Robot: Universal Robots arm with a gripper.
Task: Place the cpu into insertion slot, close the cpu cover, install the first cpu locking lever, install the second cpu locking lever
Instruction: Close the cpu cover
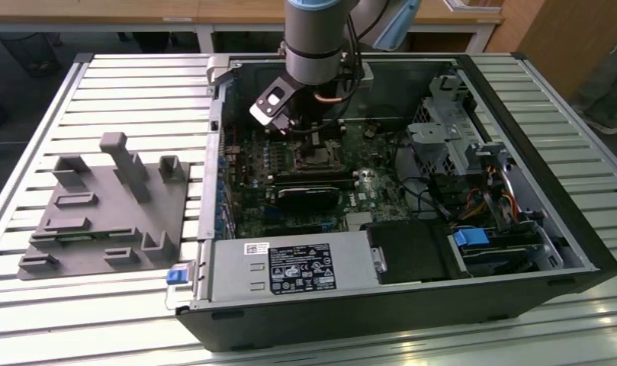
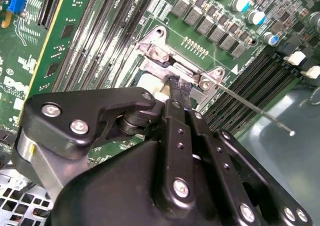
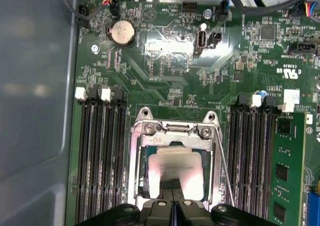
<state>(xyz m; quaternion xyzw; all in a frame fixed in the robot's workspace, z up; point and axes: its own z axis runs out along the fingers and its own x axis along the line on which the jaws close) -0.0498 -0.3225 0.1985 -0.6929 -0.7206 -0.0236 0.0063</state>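
End effector [image 3: 172, 182] is pinched closed with nothing in it, tips right down on the cpu [image 3: 175, 165]; the cpu sits in the socket directly under them. The cpu cover [image 3: 137, 166] lies around it; a thin lever wire [image 3: 223, 171] is just beside.

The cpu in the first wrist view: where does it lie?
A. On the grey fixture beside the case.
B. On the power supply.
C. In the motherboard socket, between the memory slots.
C: the cpu lies within the socket, with the gripper at its edge.
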